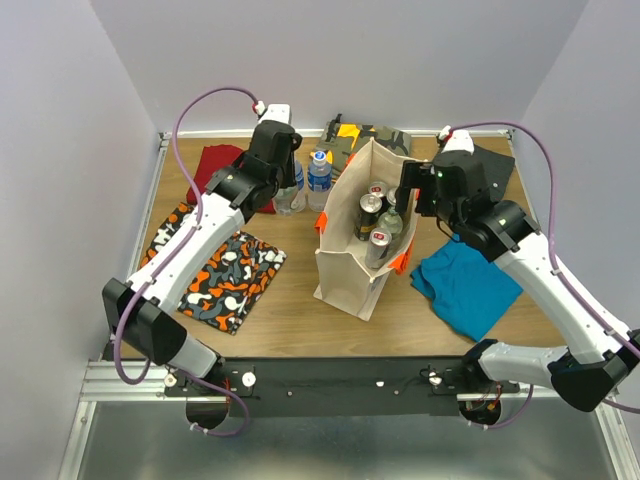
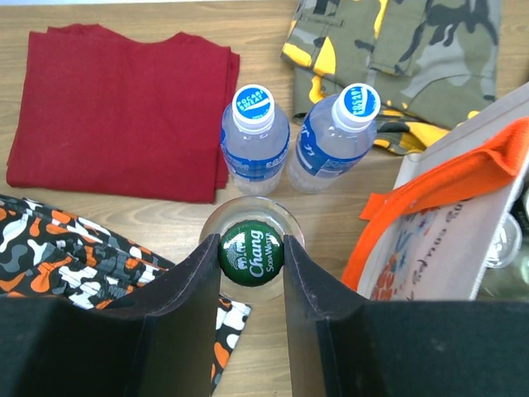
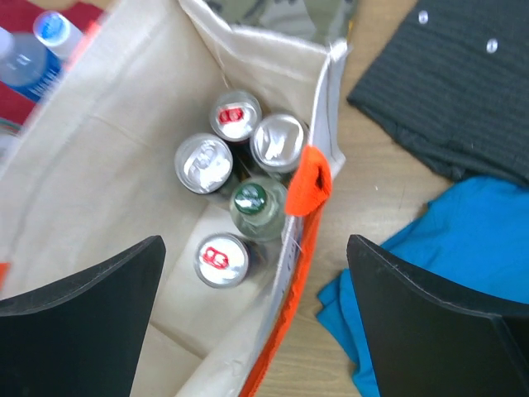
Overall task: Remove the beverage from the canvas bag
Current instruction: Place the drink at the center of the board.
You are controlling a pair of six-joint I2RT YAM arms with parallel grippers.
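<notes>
Wooden desk, pale lilac walls, left end effector pinching an upright green-capped soda bottle, 2 blue-capped water bottles just beyond, canvas bag to its right, right end effector spread above the bag's mouth, 4 cans below, red cloth left.

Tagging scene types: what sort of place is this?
Probably a lab robot cell: plain walls box in a wooden table, two arms bolted to a metal rail, staged canvas bag and folded clothes.

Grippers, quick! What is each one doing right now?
Left gripper: closed on the green-capped bottle.
Right gripper: open, holding nothing, above the canvas bag.
</notes>
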